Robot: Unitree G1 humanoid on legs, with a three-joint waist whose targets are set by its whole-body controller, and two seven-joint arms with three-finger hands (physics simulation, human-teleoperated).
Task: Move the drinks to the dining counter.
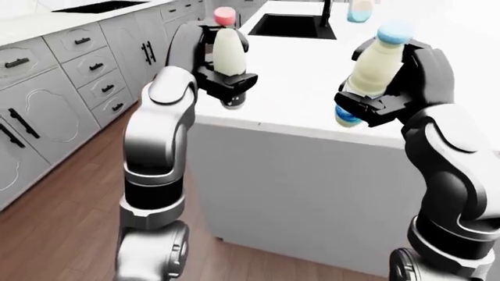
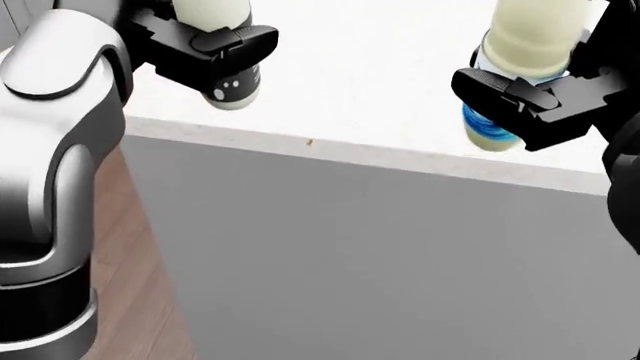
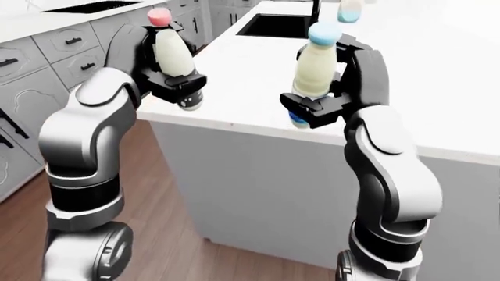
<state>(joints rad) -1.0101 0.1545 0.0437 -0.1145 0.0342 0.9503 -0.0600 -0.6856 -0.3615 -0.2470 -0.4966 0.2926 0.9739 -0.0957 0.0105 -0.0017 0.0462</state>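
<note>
Left hand (image 1: 227,79) clamped round a cream plastic bottle with a pink cap (image 1: 227,50). Right hand (image 1: 379,96) gripping a cream plastic bottle with a blue cap (image 1: 377,65). Both held upright over the white stone worktop (image 1: 297,88) edge.

Counter top (image 1: 312,76) bare near hands (sink (image 1: 291,26) further up).

Both arms wear glossy silver-grey shells over rounded shoulder and elbow segments, joined by black bands at the joints. The left robot hand (image 1: 223,79) and right robot hand (image 1: 383,96) are matte black, blocky, with thick angular fingers (image 2: 225,41). The wrists are black too.
</note>
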